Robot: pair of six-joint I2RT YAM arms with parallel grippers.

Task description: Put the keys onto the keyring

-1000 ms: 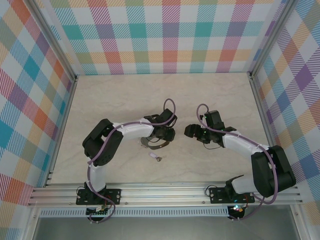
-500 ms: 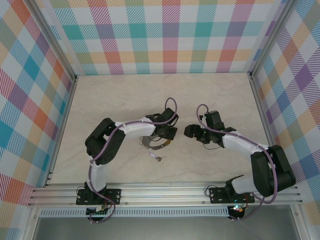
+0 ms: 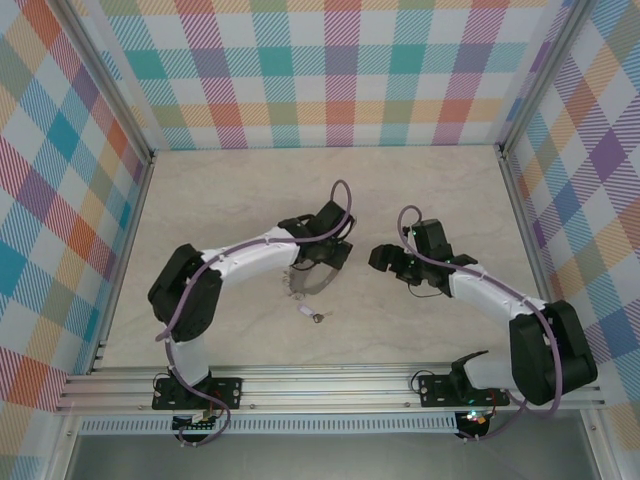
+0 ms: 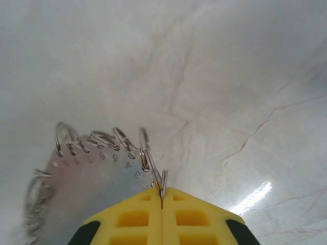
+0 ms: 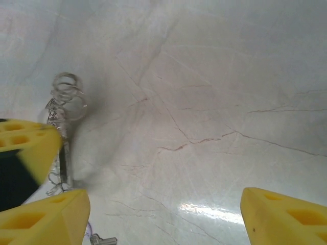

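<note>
Marble table (image 3: 220,200), left gripper (image 4: 162,196) pinching keyring (image 4: 102,168)

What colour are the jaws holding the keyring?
Yellow; the left wrist view shows it best, with the left gripper shut on the keyring.

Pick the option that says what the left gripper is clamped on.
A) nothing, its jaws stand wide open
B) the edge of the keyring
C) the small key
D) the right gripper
B: in the left wrist view the left gripper has its jaws pressed together on the edge of the keyring, while the keys lie apart from it on the table.
</note>
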